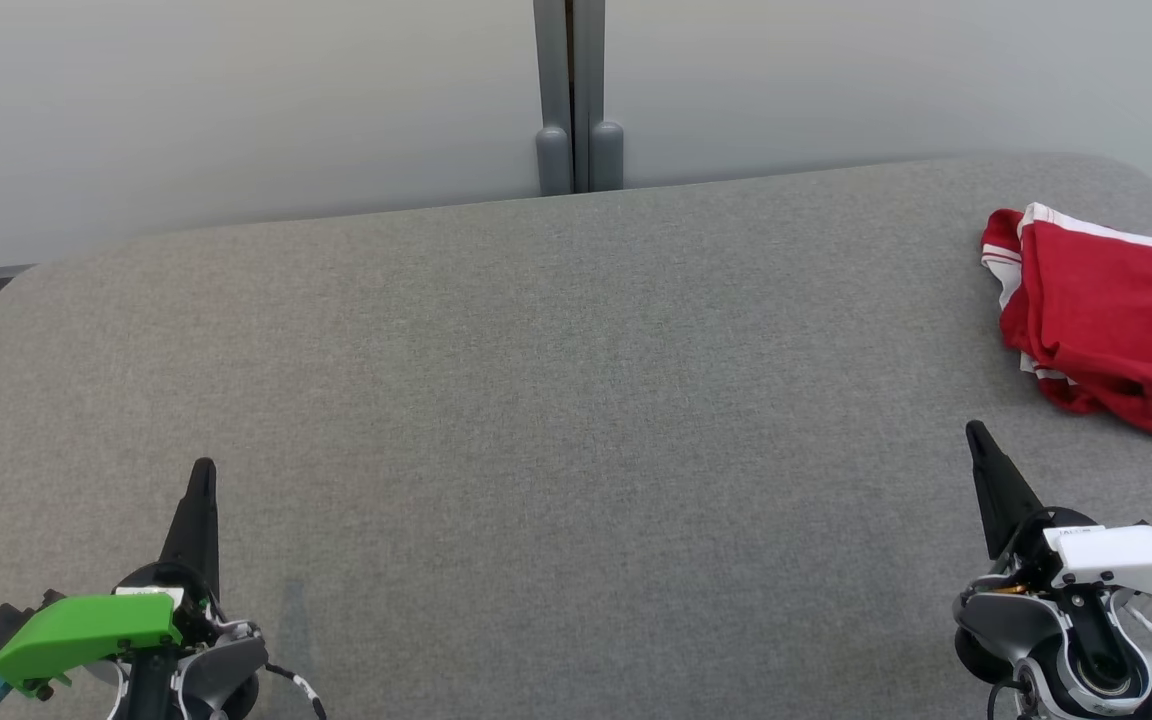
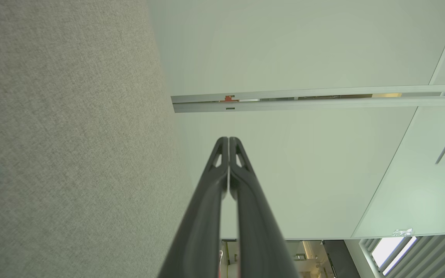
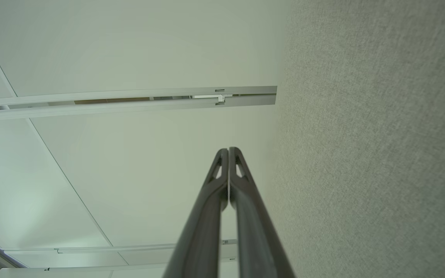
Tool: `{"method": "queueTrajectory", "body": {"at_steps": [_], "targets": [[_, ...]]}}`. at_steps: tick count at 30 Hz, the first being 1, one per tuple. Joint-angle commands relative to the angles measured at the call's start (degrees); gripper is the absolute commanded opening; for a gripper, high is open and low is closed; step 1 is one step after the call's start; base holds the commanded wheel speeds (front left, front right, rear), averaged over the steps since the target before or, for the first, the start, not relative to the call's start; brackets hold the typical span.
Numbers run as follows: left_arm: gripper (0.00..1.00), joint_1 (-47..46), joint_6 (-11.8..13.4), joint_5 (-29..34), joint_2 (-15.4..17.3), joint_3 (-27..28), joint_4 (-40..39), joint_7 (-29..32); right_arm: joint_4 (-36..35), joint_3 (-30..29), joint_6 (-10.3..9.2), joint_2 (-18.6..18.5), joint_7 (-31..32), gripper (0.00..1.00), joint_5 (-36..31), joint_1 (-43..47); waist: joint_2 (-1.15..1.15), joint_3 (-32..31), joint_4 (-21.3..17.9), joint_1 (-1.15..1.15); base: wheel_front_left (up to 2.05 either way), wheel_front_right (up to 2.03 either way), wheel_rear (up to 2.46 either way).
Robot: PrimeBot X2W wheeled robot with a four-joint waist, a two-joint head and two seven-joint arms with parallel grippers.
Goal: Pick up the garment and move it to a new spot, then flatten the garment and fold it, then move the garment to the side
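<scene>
The garment (image 1: 1106,315) is red with white trim and lies folded in a loose bundle at the far right of the grey fabric table (image 1: 556,380). My right gripper (image 1: 976,432) stands at the lower right, below the garment and apart from it, shut and holding nothing. At the lower left, far from the garment, my left gripper (image 1: 203,468) is shut and bare too. In the left wrist view the left gripper (image 2: 228,139) has its fingertips pressed together. The right wrist view has the right gripper (image 3: 228,149) closed the same way.
A pale wall with a grey vertical post (image 1: 576,100) runs behind the table's far edge. The table's corners are rounded. Both wrist views look along the grey tabletop (image 2: 64,139) toward pale wall panels (image 3: 129,50).
</scene>
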Motion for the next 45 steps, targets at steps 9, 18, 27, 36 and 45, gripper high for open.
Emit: {"method": "queueTrajectory", "body": {"at_steps": [9, 18, 27, 36, 45], "targets": [[0.0, -0.72, -0.36, -0.21, 0.4, 0.14, 0.04, 0.21, 0.08, -0.08, 0.02, -0.21, 0.22, 0.0, 0.34, -0.33, 0.0, 0.0, 0.0, 0.0, 0.0, 0.0, 0.0], [0.0, -0.72, -0.36, -0.21, 0.4, 0.14, 0.04, 0.21, 0.08, -0.08, 0.02, -0.21, 0.21, 0.0, 0.35, -0.32, 0.0, 0.0, 0.0, 0.0, 0.0, 0.0, 0.0], [0.0, -0.72, -0.36, -0.21, 0.4, 0.14, 0.04, 0.2, 0.08, -0.07, 0.02, -0.22, 0.21, 0.0, 0.35, -0.32, 0.0, 0.0, 0.0, 0.0, 0.0, 0.0, 0.0], [0.0, -0.72, -0.36, -0.21, 0.4, 0.13, 0.03, 0.2, 0.07, -0.07, 0.02, -0.22, 0.21, 0.0, 0.35, -0.32, 0.0, 0.0, 0.0, 0.0, 0.0, 0.0, 0.0], [0.0, -0.72, -0.36, -0.21, 0.4, 0.13, 0.03, 0.2, 0.07, -0.07, 0.02, -0.22, 0.21, 0.0, 0.35, -0.32, 0.0, 0.0, 0.0, 0.0, 0.0, 0.0, 0.0]]}}
